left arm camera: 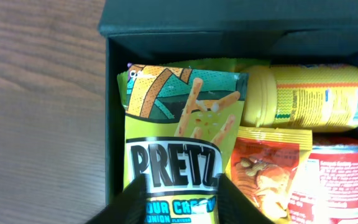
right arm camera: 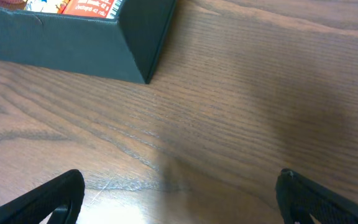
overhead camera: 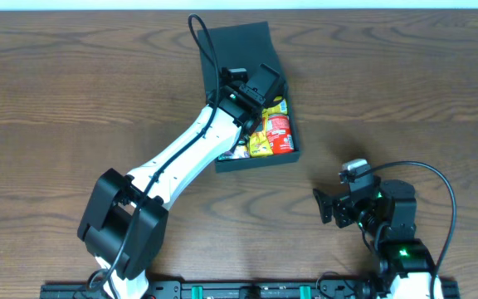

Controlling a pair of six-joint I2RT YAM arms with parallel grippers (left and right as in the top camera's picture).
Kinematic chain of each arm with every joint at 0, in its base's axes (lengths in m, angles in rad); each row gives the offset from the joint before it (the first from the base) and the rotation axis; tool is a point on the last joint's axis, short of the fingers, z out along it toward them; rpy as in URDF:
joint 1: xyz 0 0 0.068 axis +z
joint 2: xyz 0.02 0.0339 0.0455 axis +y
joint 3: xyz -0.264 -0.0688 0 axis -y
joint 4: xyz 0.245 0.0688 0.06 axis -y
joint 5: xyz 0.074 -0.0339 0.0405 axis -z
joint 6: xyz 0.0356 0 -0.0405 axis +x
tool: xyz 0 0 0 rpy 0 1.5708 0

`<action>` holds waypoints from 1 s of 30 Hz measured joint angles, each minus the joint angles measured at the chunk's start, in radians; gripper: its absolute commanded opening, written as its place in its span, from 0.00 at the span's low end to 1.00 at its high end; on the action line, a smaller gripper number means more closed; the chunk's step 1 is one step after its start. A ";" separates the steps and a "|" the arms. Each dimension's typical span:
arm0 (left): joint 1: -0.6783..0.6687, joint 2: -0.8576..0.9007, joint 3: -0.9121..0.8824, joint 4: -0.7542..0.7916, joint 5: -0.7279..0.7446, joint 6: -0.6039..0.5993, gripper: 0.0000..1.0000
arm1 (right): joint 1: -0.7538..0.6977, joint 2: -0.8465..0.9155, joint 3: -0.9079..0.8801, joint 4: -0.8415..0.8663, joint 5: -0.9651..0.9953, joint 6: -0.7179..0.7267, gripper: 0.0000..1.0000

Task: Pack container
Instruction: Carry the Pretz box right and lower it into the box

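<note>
The dark matte container (overhead camera: 256, 161), its flap lid open, sits at the far middle of the table (overhead camera: 56, 100). Only the left wrist view shows the left gripper (left arm camera: 180, 190) closing on the Pretz box (left arm camera: 173, 124) inside, beside a yellow canister (left arm camera: 309, 96), an orange bag (left arm camera: 266, 168) and a red can (left arm camera: 334, 180). Rightward, the right gripper (right arm camera: 179, 199) gapes wide near the container's corner.

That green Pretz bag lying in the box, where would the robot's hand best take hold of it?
Likely across its narrow width below the PRETZ lettering, from straight above. The Pretz bag lies flat, label up, in the container, a wall along one long edge and an orange packet along the other, so only its top is free. The left hand straddles that part.
</note>
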 measured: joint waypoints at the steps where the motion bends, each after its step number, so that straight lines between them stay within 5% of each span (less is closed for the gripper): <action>1: 0.000 0.000 0.000 0.000 0.000 0.000 0.06 | 0.000 0.000 0.000 0.000 0.000 0.000 0.99; 30: 0.000 0.065 0.000 0.048 0.023 0.008 0.06 | 0.000 0.000 0.000 0.000 0.000 0.000 0.99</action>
